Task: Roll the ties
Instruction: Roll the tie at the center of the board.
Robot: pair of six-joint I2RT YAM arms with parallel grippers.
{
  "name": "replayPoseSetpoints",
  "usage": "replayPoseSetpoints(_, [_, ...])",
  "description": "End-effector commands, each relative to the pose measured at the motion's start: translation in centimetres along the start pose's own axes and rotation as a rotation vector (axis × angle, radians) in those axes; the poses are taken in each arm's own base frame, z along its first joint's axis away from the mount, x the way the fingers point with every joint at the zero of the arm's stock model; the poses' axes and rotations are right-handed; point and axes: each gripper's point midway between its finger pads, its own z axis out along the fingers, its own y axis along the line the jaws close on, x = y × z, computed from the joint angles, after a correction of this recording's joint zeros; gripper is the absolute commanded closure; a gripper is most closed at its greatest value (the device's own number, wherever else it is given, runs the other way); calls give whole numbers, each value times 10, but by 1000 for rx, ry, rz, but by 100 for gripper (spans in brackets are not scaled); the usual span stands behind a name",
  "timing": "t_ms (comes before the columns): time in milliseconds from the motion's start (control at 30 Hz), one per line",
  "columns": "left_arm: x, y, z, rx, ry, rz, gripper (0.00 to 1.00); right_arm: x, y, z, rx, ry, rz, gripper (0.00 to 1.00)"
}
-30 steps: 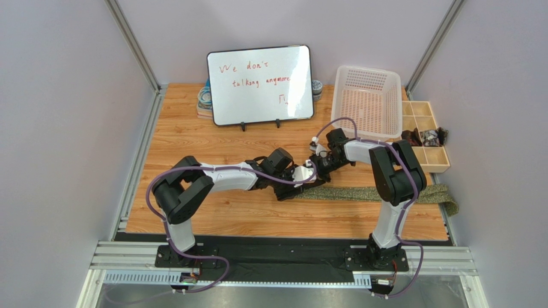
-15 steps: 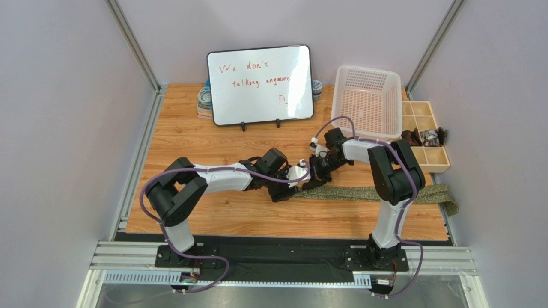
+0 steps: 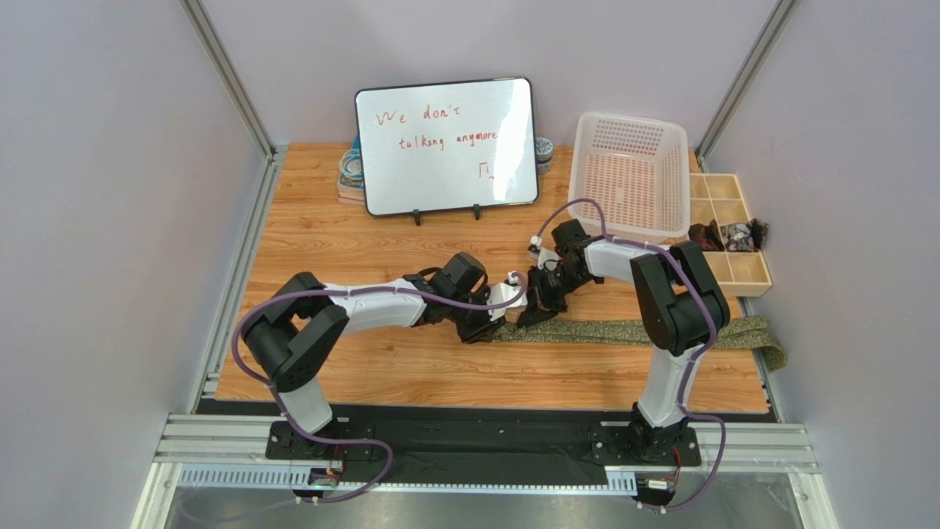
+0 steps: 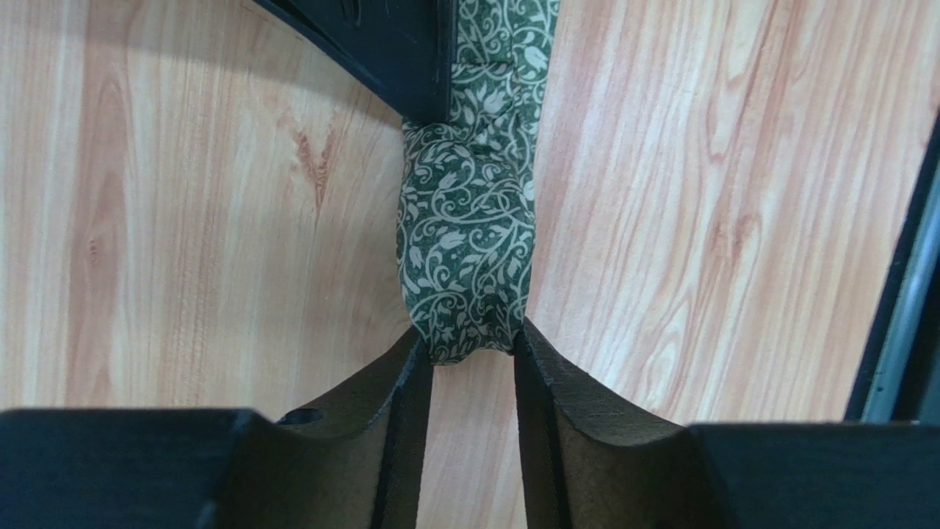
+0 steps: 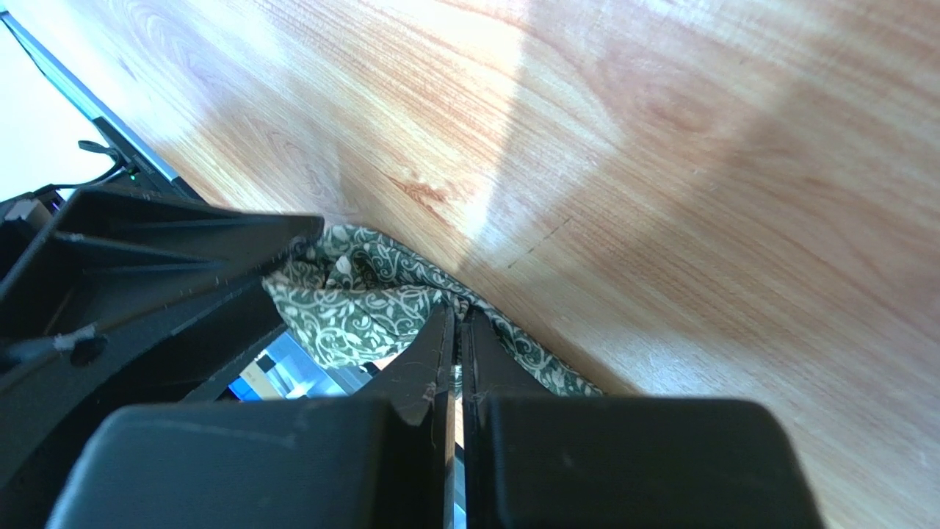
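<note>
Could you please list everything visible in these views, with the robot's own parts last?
tie: one, green with pale vine pattern, along the table's near right, one end rolled at centre
whiteboard: one, white with red writing, standing at back
basket: one, white, back right
organizer tray: one, pale wood, right edge
dark items: a few, in that tray
table: one, light wood
left gripper: one, black, fingertips closed on the tie's rolled end
right gripper: one, black, shut, at the tie beside the roll
</note>
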Motion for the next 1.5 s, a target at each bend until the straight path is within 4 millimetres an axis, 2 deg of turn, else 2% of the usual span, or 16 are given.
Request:
replayPoseSetpoints(0, [-36,-4,-3,49,-98,-11,63,-10,-20,6,106,-45,-28,100])
replayPoseSetpoints(167, [-54,2,7,44,-125,-29,63,-10,-17,7,89,-40,-7,100])
replayPoseSetpoints(300, [-56,1,16,58,-120,-27,63,-10,-13,7,71,-41,4,100])
replayPoseSetpoints(500, [-37,-1,33,61,-63,-11,63,-13,-4,6,32,-53,9,100])
replayPoseSetpoints(667, [-8,6,44,30,33,-19,63,-12,5,3,-16,-48,19,98])
replayPoseSetpoints(833, [18,2,44,41,117,-20,66,-16,14,-21,-52,-54,24,82])
replayPoseSetpoints(1000, [28,-4,43,62,143,-22,67,-13,16,-50,-50,-41,18,63])
replayPoseSetpoints(1133, [33,-4,43,64,156,-17,67,-10,16,-68,-48,-49,-1,52])
replayPoseSetpoints(1200, [33,-6,44,71,158,-15,67,-8,20,-72,-61,-49,-18,40])
replayPoseSetpoints(1300, [35,-5,45,70,162,-14,67,-5,25,-69,-77,-37,-27,38])
replayPoseSetpoints(1467, [33,-3,45,66,164,-9,67,-1,35,-56,-86,-16,-54,43])
